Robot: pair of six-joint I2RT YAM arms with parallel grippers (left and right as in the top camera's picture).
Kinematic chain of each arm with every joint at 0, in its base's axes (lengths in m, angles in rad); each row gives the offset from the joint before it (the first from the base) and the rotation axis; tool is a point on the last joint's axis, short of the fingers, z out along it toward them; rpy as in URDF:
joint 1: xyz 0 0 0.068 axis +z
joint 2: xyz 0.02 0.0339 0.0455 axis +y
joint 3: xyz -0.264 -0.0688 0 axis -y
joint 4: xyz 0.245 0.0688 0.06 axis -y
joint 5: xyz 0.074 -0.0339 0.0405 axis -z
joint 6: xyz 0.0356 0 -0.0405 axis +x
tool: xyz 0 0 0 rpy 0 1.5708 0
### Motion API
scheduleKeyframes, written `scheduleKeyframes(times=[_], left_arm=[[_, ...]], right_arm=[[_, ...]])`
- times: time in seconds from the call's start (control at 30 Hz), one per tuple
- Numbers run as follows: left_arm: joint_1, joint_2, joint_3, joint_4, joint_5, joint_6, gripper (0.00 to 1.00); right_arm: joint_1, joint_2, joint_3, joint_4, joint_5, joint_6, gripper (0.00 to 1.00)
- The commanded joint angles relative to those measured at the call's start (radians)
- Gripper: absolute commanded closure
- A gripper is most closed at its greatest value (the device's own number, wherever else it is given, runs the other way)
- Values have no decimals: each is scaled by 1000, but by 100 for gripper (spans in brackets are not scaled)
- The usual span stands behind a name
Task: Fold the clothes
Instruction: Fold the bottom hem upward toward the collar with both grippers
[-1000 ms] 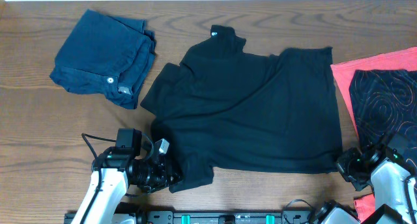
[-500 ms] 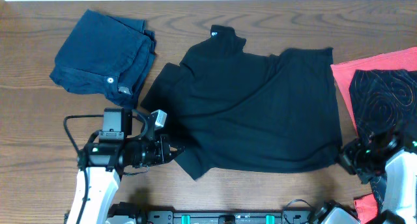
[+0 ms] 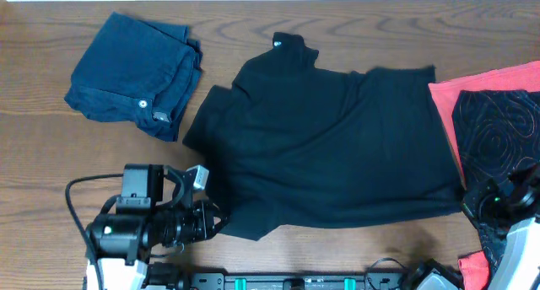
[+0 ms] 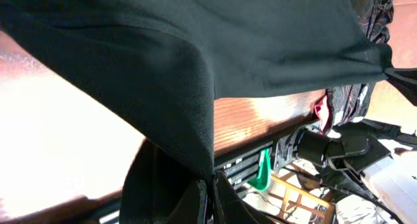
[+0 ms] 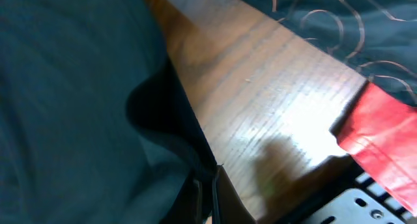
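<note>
A black T-shirt (image 3: 321,147) lies spread across the middle of the table, its white neck tag (image 3: 278,43) at the far edge. My left gripper (image 3: 219,223) is shut on the shirt's near left corner. In the left wrist view the black cloth (image 4: 163,74) rises taut from the gripper (image 4: 210,195). My right gripper (image 3: 467,207) is shut on the near right corner. The right wrist view shows the T-shirt (image 5: 78,107) pinched in that gripper (image 5: 210,188) well above the wood.
A folded dark blue garment (image 3: 135,75) lies at the far left. A red cloth (image 3: 485,77) with a black patterned garment (image 3: 502,130) on it sits at the right edge, close to the right gripper. The table's front rail (image 3: 287,281) runs below.
The right gripper has pulled its corner to the right, stretching the near hem. The left arm has risen, still holding its corner.
</note>
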Motion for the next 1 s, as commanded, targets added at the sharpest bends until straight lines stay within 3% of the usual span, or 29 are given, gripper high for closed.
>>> scheduleKeyframes(times=[0.0,0.23,0.5,0.97], left_arm=[[-3,-26,26,-19,-11,21,94],[-3,-25,27,59,-11,20,94],[-3,43,27,357,-11,-41,94],[-3,393,27,929,-11,-18,94]], right_arm=[[-19,-19,27,-5,59,26,99],[-19,-18,32,30,-62,25,99],[-19,68,32,174,-174,92,98],[19,304,32,474,-209,280,98]])
